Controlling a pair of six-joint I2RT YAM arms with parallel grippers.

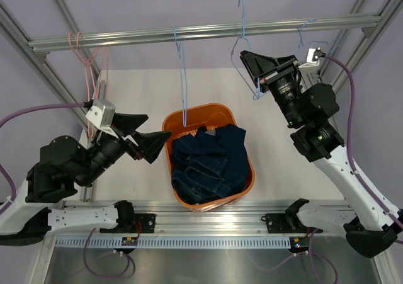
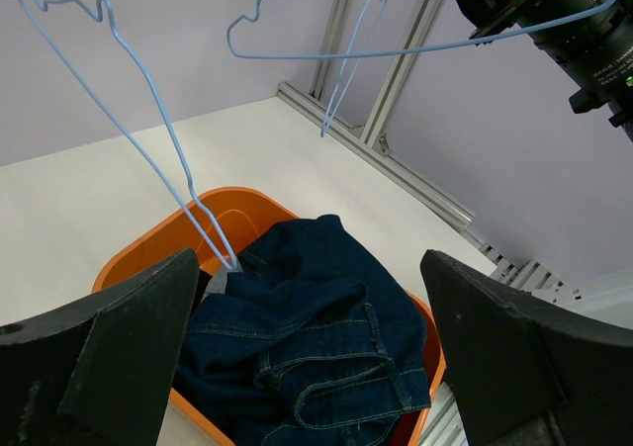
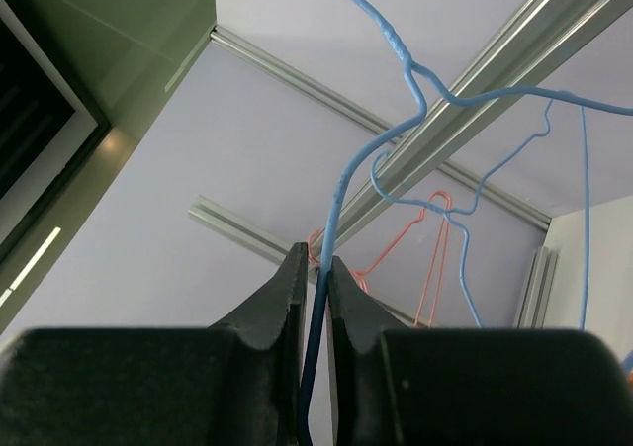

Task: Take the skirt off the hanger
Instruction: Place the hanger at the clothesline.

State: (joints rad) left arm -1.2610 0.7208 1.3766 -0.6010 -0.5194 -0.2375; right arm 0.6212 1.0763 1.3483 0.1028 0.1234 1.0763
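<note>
The skirt lies in the orange basket. Pink wire hangers (image 1: 86, 60) hang bare from the left end of the rail and appear again far off in the right wrist view as pink hangers (image 3: 435, 219). My right gripper (image 1: 253, 77) is raised near the rail. It is shut on the wire of a light-blue hanger (image 1: 242, 48). In its own view, the right gripper (image 3: 316, 260) pinches that light-blue hanger (image 3: 346, 179) between both fingertips. My left gripper (image 1: 157, 128) stands wide open beside the orange basket's left rim. Nothing lies between the fingers of the left gripper (image 2: 309, 263).
An orange basket (image 1: 245, 182) in mid-table holds a crumpled dark navy denim garment (image 1: 211, 161). Another light-blue hanger (image 1: 183, 76) hangs from the aluminium rail (image 1: 201, 31) with its lower end high above the basket (image 2: 148, 243). More blue hangers hang at the right end of the rail.
</note>
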